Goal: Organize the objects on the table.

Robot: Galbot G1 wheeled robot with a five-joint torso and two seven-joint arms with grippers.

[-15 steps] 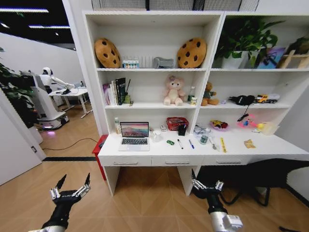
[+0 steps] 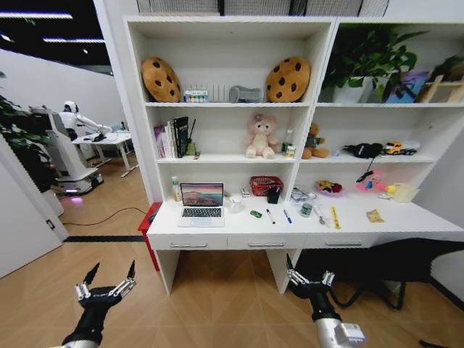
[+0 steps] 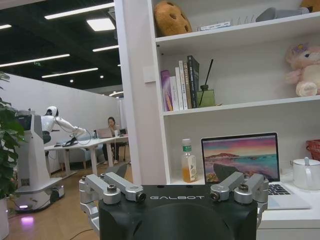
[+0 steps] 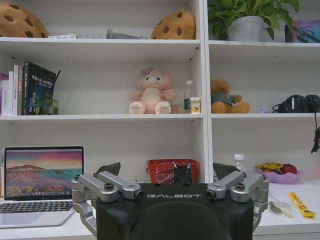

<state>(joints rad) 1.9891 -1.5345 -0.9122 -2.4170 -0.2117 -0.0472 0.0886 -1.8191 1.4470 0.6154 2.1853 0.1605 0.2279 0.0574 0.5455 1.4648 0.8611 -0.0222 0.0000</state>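
Left gripper (image 2: 107,281): black fingers spread apart, released, grasping nothing, low over the wooden floor, near left. Right gripper (image 2: 309,275): fingers likewise spread, empty, near right, in front of the desk leg. Both well short of the long white desk (image 2: 406,217). On the desk top: open silver laptop (image 2: 201,204) at left; to its right a tiny green oval item (image 2: 255,214), then a black pen (image 2: 270,215) and a blue pen (image 2: 287,216), lying apart. A white mug (image 2: 235,204) sits just right of the laptop.

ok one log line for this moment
left gripper: open, low, short of table | right gripper: open, low | laptop, pens: untouched on table
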